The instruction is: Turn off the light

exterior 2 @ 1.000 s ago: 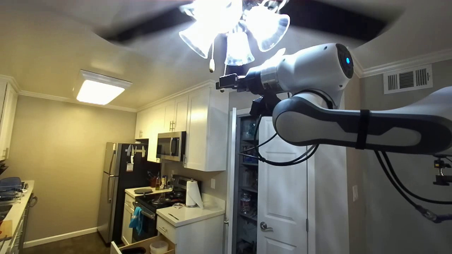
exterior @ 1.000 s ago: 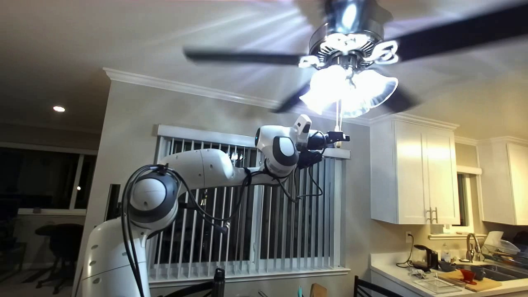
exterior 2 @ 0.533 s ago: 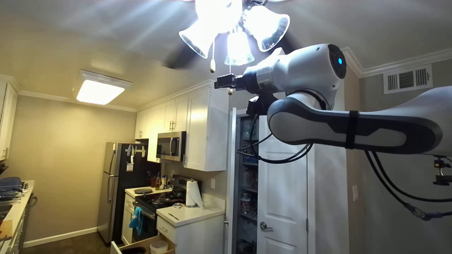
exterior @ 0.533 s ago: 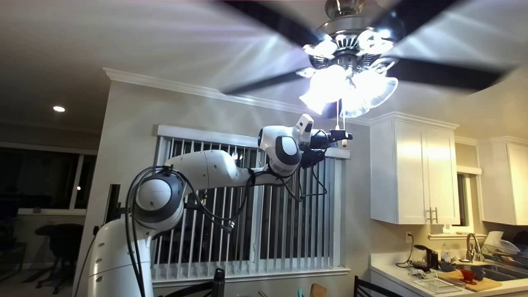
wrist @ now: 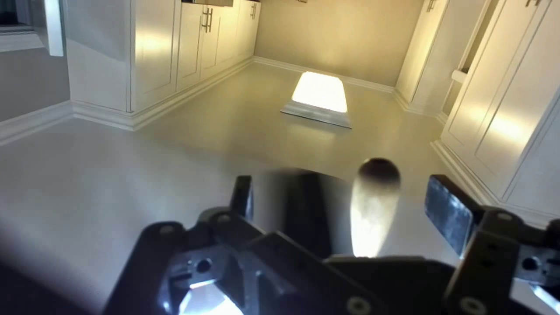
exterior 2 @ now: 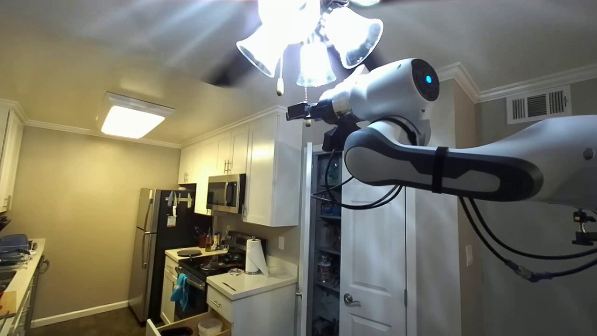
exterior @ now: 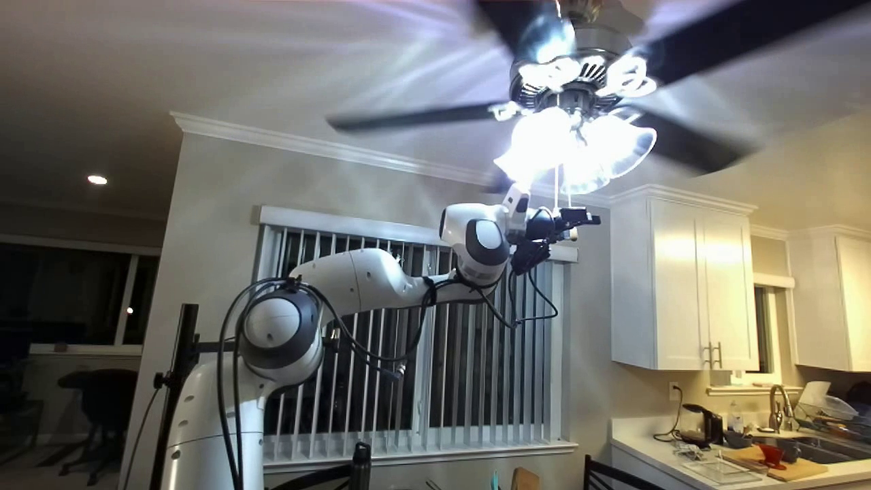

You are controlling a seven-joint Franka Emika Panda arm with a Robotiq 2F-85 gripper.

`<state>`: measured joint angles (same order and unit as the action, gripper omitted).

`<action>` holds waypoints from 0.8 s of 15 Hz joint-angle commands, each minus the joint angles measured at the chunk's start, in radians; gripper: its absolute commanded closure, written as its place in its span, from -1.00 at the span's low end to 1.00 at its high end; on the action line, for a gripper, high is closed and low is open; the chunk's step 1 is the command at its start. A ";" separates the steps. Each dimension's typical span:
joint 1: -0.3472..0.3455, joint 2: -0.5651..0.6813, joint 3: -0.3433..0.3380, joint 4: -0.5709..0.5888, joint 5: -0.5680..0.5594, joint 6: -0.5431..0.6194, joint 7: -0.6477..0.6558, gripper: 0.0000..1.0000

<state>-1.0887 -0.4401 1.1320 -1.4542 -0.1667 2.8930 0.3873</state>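
Observation:
The light point(exterior: 575, 150) is a lit cluster of frosted bell-shaped shades under the turning fan; the shades also show in an exterior view point(exterior 2: 316, 65). Two pull chains hang below it. One chain point(exterior 2: 306, 94) comes down at my gripper point(exterior 2: 298, 111), and its pendant point(exterior 2: 308, 123) shows just below the fingers. The other pendant point(exterior 2: 280, 87) hangs free, apart from the gripper. In the wrist view my gripper point(wrist: 348, 205) is open. The pale, dark-tipped pendant point(wrist: 375, 205) stands between the fingers, nearer the right finger pad point(wrist: 448, 214), with a gap on both sides. Its upper end is hidden behind the gripper body.
Dark fan blades point(exterior: 415, 117) turn above the arm, blurred. A lit square ceiling lamp point(exterior 2: 133, 121) is on the kitchen ceiling. White wall cabinets point(exterior: 687, 279) stand beyond the gripper. A window with vertical blinds point(exterior: 408, 381) is behind the arm.
The arm has moved right in one exterior view, its wrist leftward in the other. The chain and pendant at the gripper now sit farther back toward the gripper's base. The fan blades have turned.

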 commanded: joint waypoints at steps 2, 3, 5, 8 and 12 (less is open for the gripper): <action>-0.072 0.012 0.068 0.052 -0.013 -0.063 -0.009 -1.00; -0.081 0.013 0.078 0.057 -0.013 -0.069 -0.012 -0.50; -0.083 0.012 0.082 0.059 -0.001 -0.081 -0.025 -0.33; -0.080 0.016 0.089 0.064 0.001 -0.102 -0.031 0.06; -0.073 0.020 0.094 0.066 0.001 -0.120 -0.036 0.59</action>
<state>-1.1600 -0.4404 1.2108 -1.4107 -0.1666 2.8068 0.3873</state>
